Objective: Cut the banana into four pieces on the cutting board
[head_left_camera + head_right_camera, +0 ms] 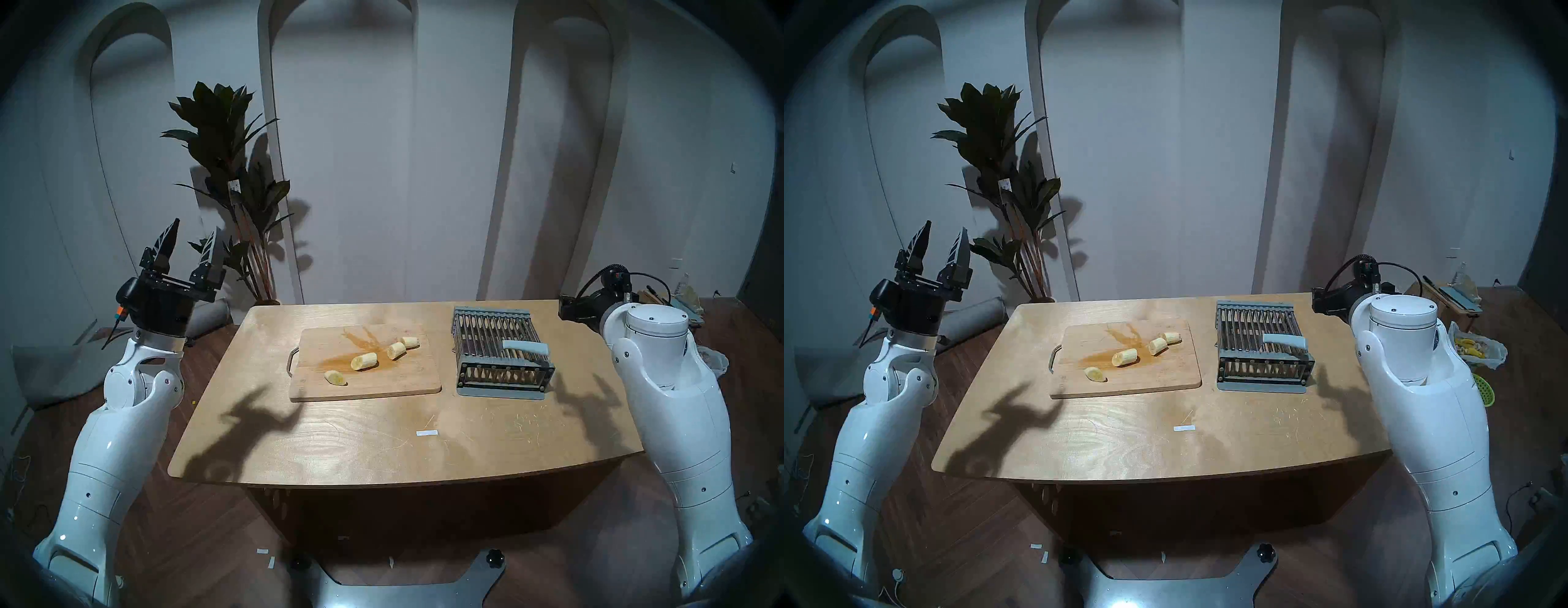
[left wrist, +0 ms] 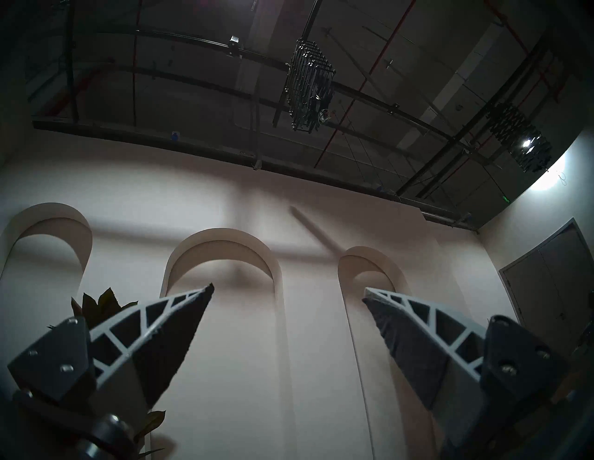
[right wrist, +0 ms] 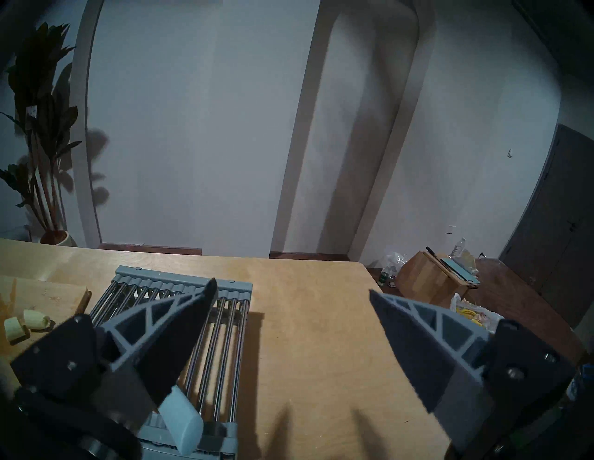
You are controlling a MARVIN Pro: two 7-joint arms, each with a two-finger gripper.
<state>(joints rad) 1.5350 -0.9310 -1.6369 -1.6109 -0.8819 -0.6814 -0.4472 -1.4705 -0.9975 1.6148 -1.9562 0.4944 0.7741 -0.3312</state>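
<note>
The banana lies in four short chunks (image 1: 364, 361) in a slanted row on the cutting board (image 1: 373, 388), across its orange-brown stain. Two chunks (image 3: 16, 327) also show at the left edge of the right wrist view. My left gripper (image 1: 196, 229) is open and empty, raised off the table's left side and pointing up at the wall (image 2: 287, 289). My right gripper (image 3: 291, 287) is open and empty, hovering over the table's right part beside the rack. In the head views its fingers are mostly hidden behind its own black body.
A grey slatted rack (image 1: 492, 335) stands right of the board, with a knife's pale blue handle (image 1: 526, 347) lying on it. A white strip of tape (image 1: 426, 433) lies on the tabletop. A potted plant (image 1: 237, 191) stands behind the table's left corner. A bag of peels (image 1: 1475, 348) lies on the floor at right.
</note>
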